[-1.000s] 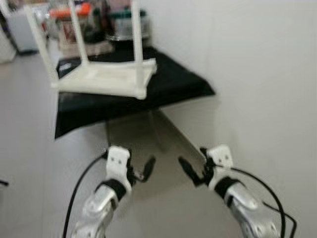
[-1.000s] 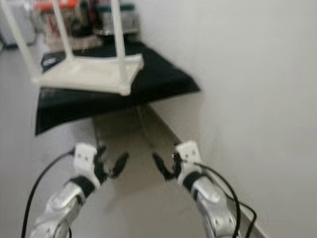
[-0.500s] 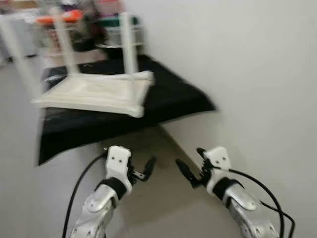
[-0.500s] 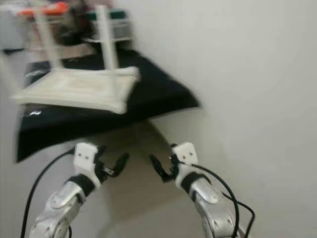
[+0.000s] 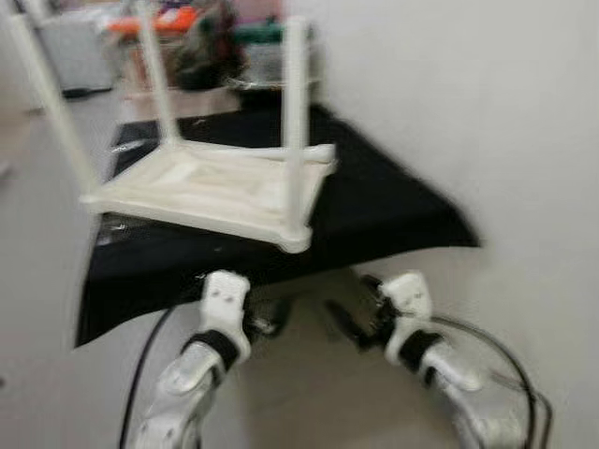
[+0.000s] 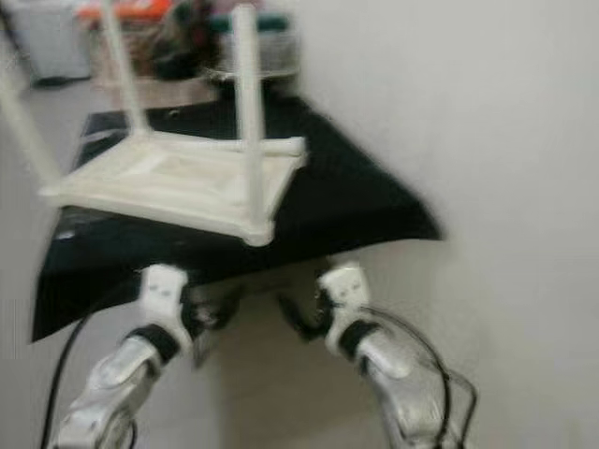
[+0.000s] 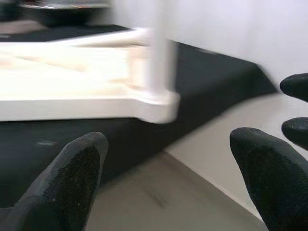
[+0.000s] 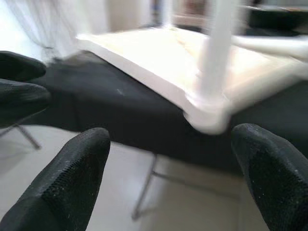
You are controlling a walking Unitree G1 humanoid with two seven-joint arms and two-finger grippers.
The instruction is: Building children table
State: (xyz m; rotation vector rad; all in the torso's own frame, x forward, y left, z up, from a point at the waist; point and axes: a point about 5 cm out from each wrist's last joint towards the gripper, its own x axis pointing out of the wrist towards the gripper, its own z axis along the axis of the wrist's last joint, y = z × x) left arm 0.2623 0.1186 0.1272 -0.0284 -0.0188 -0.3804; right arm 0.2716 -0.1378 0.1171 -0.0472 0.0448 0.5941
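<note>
- A white children's table (image 5: 211,187) is lying upside down on a black cloth (image 5: 374,201) that is covering a low stand beside a white wall (image 5: 487,103).
- Its legs are pointing up; the nearest leg (image 5: 296,122) is rising from the near corner (image 5: 292,238), and that corner is sitting close to the cloth's front edge.
- Seen from the head camera, the table is filling the area from about 9 o'clock to 12 o'clock of the middle of the picture, with both grippers below it at about 6 o'clock.
- The left gripper (image 5: 265,321) is hanging in the air just in front of the cloth's front edge, its fingers spread wide and holding nothing.
- In the left wrist view the left gripper's fingers (image 7: 67,183) are framing the table's near corner (image 7: 159,103), which is lying ahead of them, apart from them.
- The right gripper (image 5: 348,323) is hovering beside the left one, near it but not touching, its fingers also parted wide and empty.
- In the right wrist view the right gripper's fingertips (image 8: 67,178) are pointing toward the same corner (image 8: 207,113) and leg, which are sitting ahead of them and not touching.
- Blurred clutter (image 5: 187,42) is standing behind the table at about 11 o'clock; what it is cannot be told.
</note>
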